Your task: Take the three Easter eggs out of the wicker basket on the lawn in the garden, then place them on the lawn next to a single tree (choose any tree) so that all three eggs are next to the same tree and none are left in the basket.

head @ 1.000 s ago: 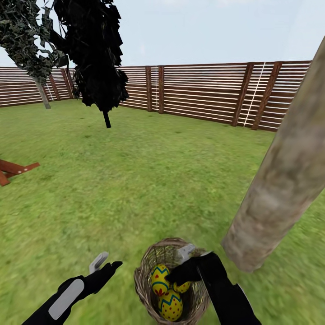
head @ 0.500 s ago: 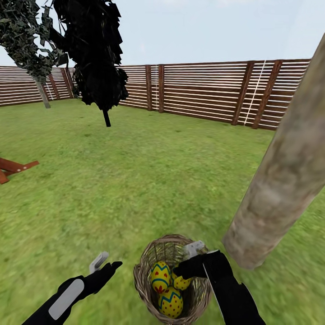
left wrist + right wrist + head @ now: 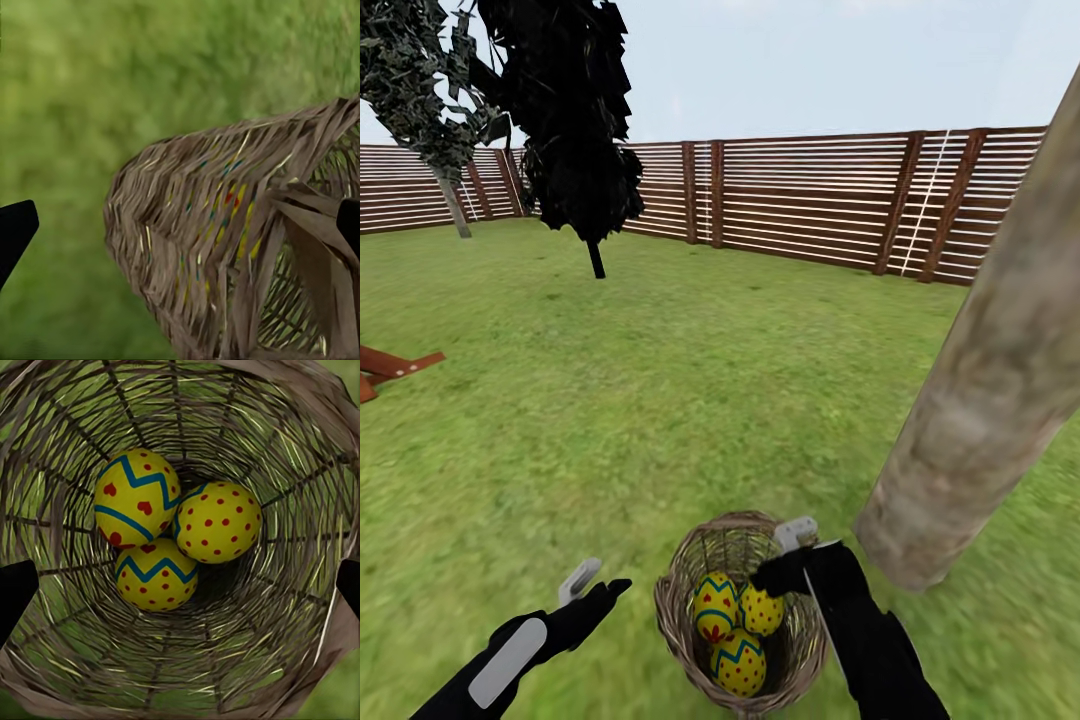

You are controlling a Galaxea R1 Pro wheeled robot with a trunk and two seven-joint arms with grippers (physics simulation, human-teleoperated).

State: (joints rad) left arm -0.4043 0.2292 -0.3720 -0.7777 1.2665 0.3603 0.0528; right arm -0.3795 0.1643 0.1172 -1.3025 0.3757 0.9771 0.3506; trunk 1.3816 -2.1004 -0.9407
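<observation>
Currently 3 yellow zigzag-banded eggs [image 3: 169,536] lie in the round brown wicker basket [image 3: 690,640], directly below the spread-open, empty right claw [image 3: 790,555].

Open-topped wicker basket [image 3: 67,405]; tree [image 3: 980,400] crowds its right.

Head view: high, facing forward and down across lawn [image 3: 660,400] toward fence [image 3: 810,215].
Left wrist view: close beside basket [image 3: 225,255], facing its outer wall.
Right wrist view: close above, facing straight into basket.
Shared: basket, all three.
</observation>
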